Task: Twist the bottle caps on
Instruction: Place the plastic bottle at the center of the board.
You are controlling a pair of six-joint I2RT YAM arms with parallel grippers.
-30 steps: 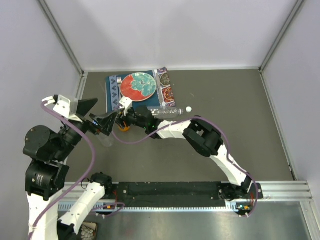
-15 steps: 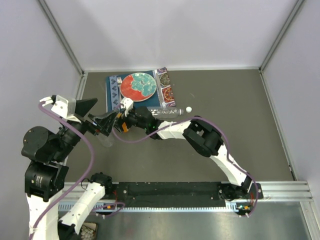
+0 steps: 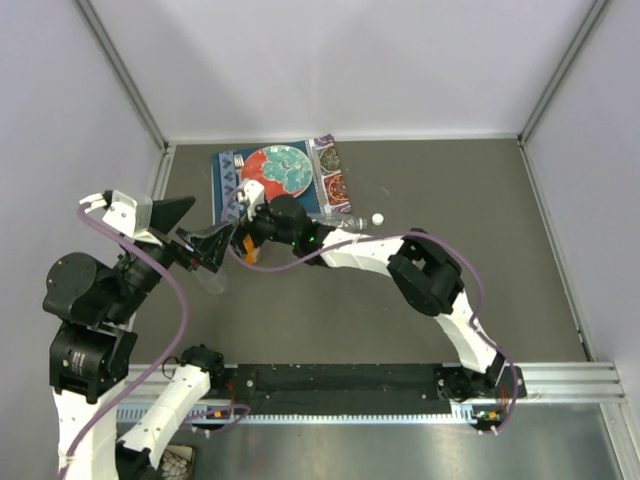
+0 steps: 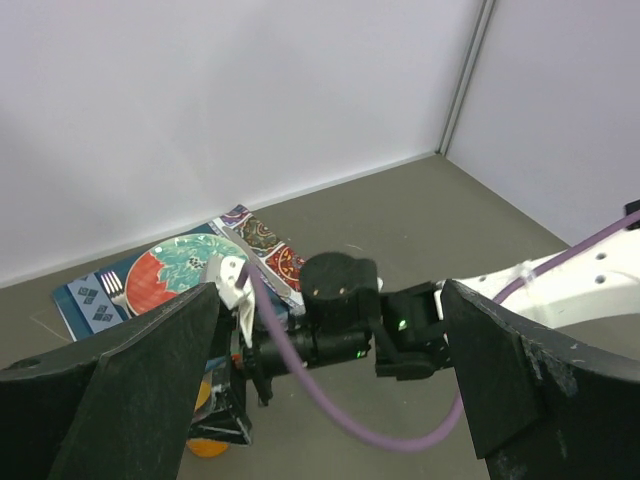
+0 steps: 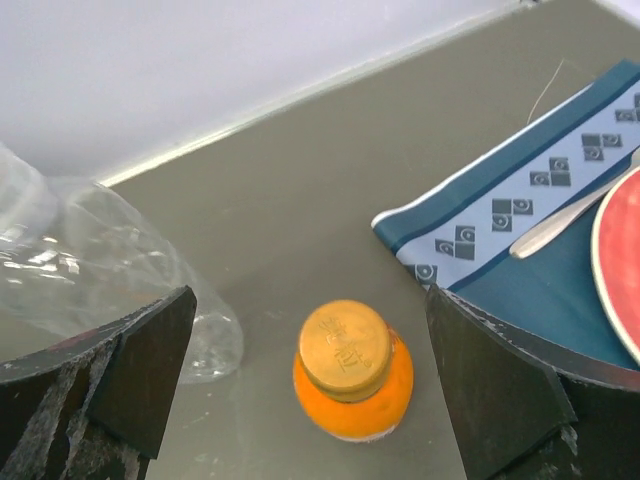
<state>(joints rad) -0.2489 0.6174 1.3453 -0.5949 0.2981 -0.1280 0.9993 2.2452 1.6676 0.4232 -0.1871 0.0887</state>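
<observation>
The left gripper (image 4: 330,290) hovers with its fingers spread wide. Just ahead, the squat orange plastic bottle (image 5: 352,395) stands on the grey table (image 5: 300,180), its orange-amber round screw cap (image 5: 345,348) on top, below the right gripper (image 5: 310,300), whose fingers are also spread apart. A crumpled clear plastic bottle (image 5: 110,265) sits just beside it. Farther off, a second clear bottle (image 3: 335,222) and a tiny white cap (image 3: 378,218) lie by the blue patterned placemat (image 3: 228,180)

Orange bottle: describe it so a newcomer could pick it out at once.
Find the blue patterned placemat under the red plate at the back of the table. Just off its near-left corner stands the orange bottle, upright, with its cap on top. It is short, squat and orange, unlike the clear bottle beside it.
</observation>
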